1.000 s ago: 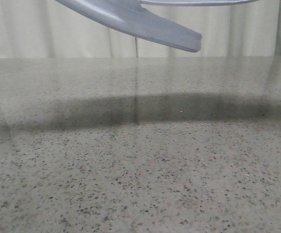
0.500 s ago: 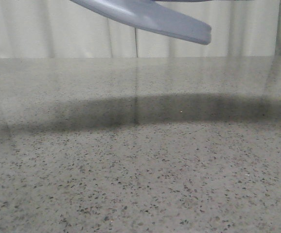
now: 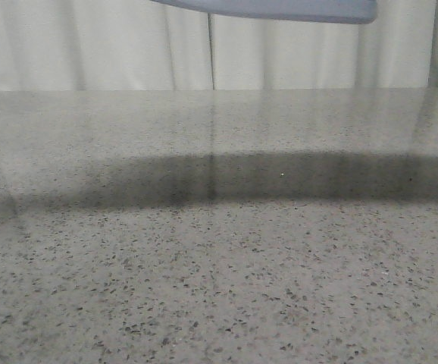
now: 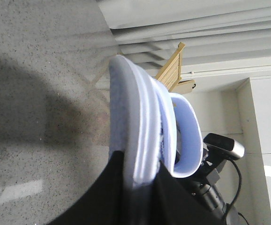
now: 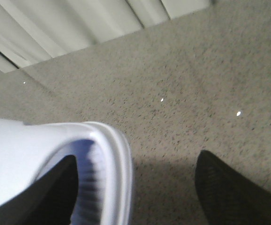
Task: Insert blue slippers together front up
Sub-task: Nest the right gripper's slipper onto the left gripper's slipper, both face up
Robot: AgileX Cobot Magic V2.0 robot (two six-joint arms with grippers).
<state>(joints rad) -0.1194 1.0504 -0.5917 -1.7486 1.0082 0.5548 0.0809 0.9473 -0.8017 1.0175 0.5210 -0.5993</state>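
Note:
In the left wrist view one pale blue slipper (image 4: 131, 117) stands on end above the table. My left gripper (image 4: 142, 166) is shut on its thick sole, and the wide strap (image 4: 188, 136) bulges out to one side. The front view shows only a slipper sole (image 3: 280, 9), high at the top edge. In the right wrist view my right gripper (image 5: 138, 158) is open, its fingers (image 5: 224, 187) wide apart. A slipper (image 5: 37, 140) with a ribbed footbed lies against the other finger, its rim reaching into the gap. I cannot tell if that is the second slipper.
The speckled grey table (image 3: 219, 265) fills the front view, with a wide dark shadow band across its middle. Pale curtains (image 3: 90, 45) hang behind the far edge. A wooden slatted rack (image 4: 173, 70) and my right gripper with its camera show behind the left slipper.
In the front view the slipper sole has risen and shifted right, going from tilted down to nearly level. Now only its underside shows at the top edge.

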